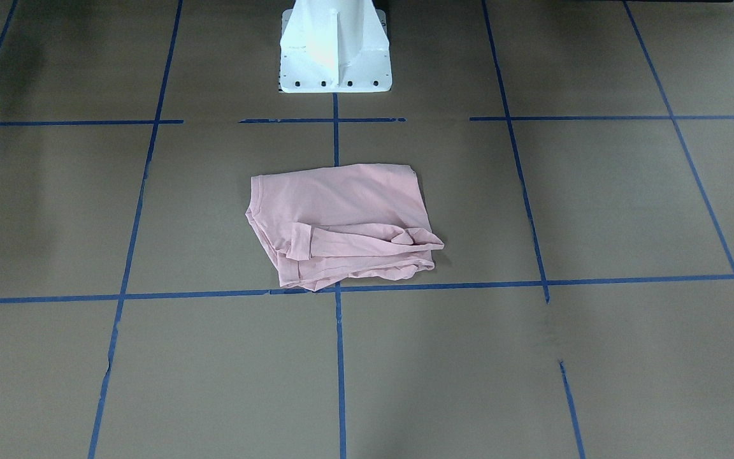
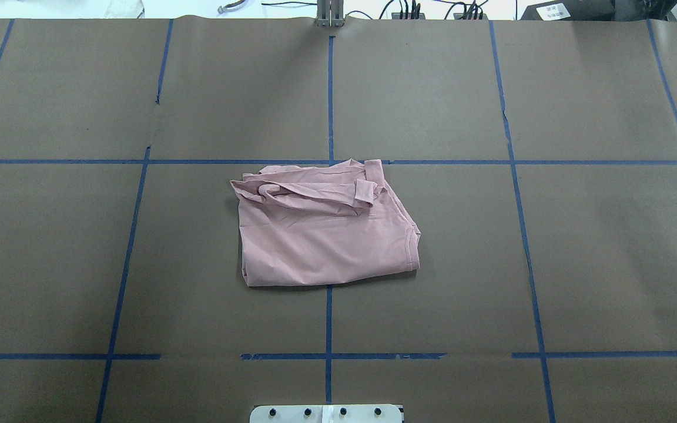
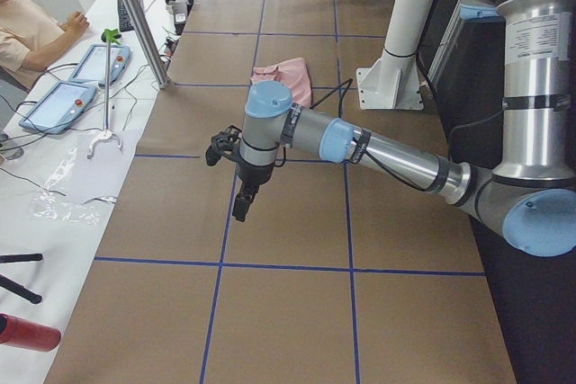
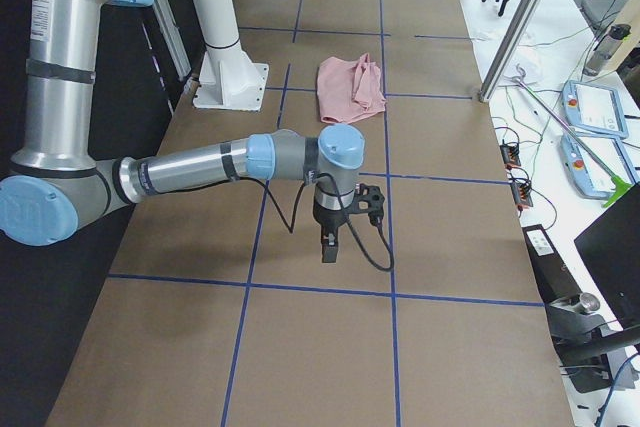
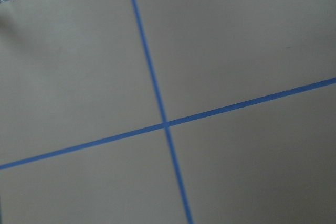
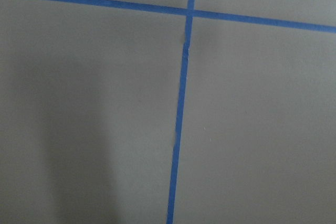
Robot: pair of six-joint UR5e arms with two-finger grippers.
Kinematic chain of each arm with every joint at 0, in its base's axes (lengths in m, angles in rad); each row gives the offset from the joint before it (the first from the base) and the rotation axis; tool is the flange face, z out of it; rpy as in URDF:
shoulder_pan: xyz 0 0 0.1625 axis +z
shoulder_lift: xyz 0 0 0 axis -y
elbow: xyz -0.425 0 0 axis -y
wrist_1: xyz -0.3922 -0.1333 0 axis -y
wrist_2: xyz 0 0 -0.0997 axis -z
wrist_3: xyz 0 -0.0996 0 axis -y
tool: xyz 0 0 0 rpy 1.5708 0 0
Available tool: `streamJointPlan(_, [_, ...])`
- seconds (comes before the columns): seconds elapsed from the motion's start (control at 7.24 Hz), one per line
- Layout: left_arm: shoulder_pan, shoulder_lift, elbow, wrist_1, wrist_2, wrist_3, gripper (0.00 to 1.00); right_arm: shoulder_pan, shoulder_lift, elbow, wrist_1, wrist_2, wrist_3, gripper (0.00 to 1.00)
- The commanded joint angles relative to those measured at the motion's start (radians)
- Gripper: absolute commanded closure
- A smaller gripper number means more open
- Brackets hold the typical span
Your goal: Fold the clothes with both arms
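Left arm [image 3: 360,146]: moving well above bare bench off the robot's left end, well apart from the shirt; it shows only in the left side view.
Left tool [image 3: 243,209]: points down at the brown paper; whether it is spread or pressed together I cannot tell (its wrist camera sees only crossed tape lines, no fingers).
Shirt [image 2: 327,232]: pale pink, lying in the middle of the bench [image 2: 579,264] in front of the pedestal [image 1: 335,57], in a rough, compact rectangle; a sleeve and a rumpled hem are bunched along the edge away from the robot, and the near part lies fairly flat.
Right arm [image 4: 200,167]: likewise moving well above bare bench at the robot's right end, far from the shirt.
Right tool [image 4: 330,247]: pointing down; spread or pressed together, I cannot tell.
Step in hand: judged near the end, the shirt looking folded and both arms clear of it.
Next move: if any, both tools would need to come in to the far edge to flatten the bunched sleeve, pinching only the top layer.
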Motion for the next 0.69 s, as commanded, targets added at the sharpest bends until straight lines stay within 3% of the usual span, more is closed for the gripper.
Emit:
streamJointPlan(0.0, [-0.103,0.057,0.087,0.003,-0.131,0.091,0.0,0.058,-0.109,-0.013,0.094,0.063,-0.009,0.0])
streamJointPlan(0.55, [-0.095,0.08,0.133,-0.002,-0.133,0.084,0.0,0.057,-0.103,-0.06,0.099,0.067,-0.018,0.0])
